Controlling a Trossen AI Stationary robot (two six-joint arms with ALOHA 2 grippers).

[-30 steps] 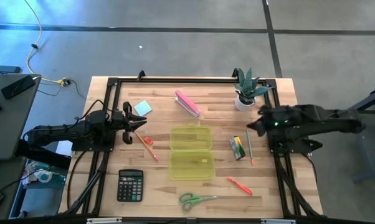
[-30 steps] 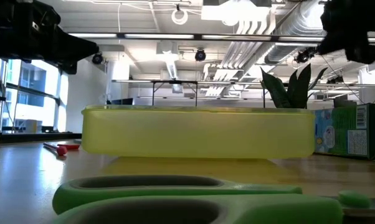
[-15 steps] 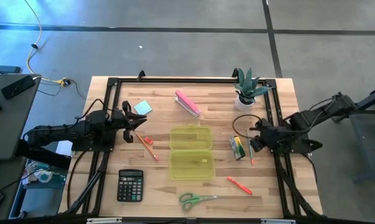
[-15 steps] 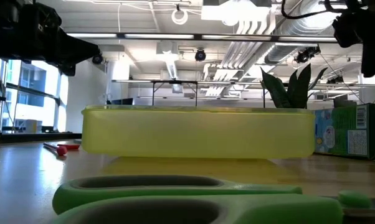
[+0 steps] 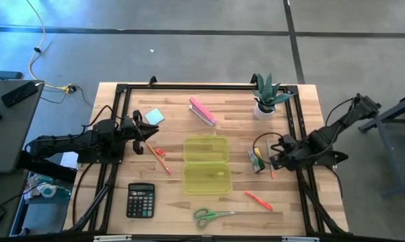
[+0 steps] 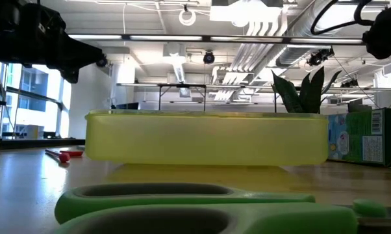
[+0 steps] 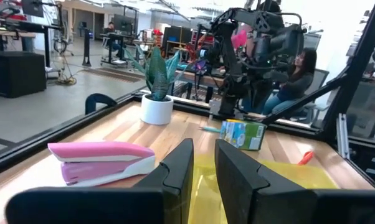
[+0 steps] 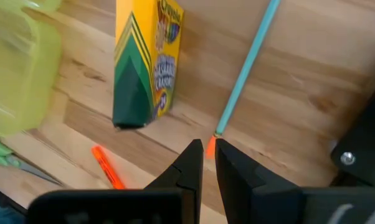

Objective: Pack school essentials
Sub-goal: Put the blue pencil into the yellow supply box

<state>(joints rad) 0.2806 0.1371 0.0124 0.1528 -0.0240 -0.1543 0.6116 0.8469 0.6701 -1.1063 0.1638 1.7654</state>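
Observation:
An open yellow-green case (image 5: 206, 165) lies mid-table. A crayon box (image 5: 257, 159) and a thin teal pencil (image 5: 270, 156) with an orange end lie to its right. An orange pen (image 5: 258, 200) and green-handled scissors (image 5: 212, 216) lie near the front. An orange pencil, a small red sharpener and a light-blue note pad (image 5: 154, 116) lie at the left. My right gripper (image 8: 208, 158) is shut, above the pencil's orange end (image 8: 210, 147). My left gripper (image 5: 151, 131) is slightly open and empty, held above the table beside the note pad. My right gripper points slanting down at the teal pencil's orange near end (image 8: 210, 147), its shut tips well above it. They do not touch it. The pencil lies flat on the table.
A pink stapler (image 5: 202, 111) and a potted plant (image 5: 266, 97) stand at the back. A black calculator (image 5: 140, 200) lies front left. Black frame rails run along the table's left and right edges. A person sits beyond the table in the left wrist view (image 7: 296, 74).
My right gripper has gone down and toward the table's near edge, from beside the plant to the teal pencil's near end, tipping its fingers downward. The things on the table have not moved.

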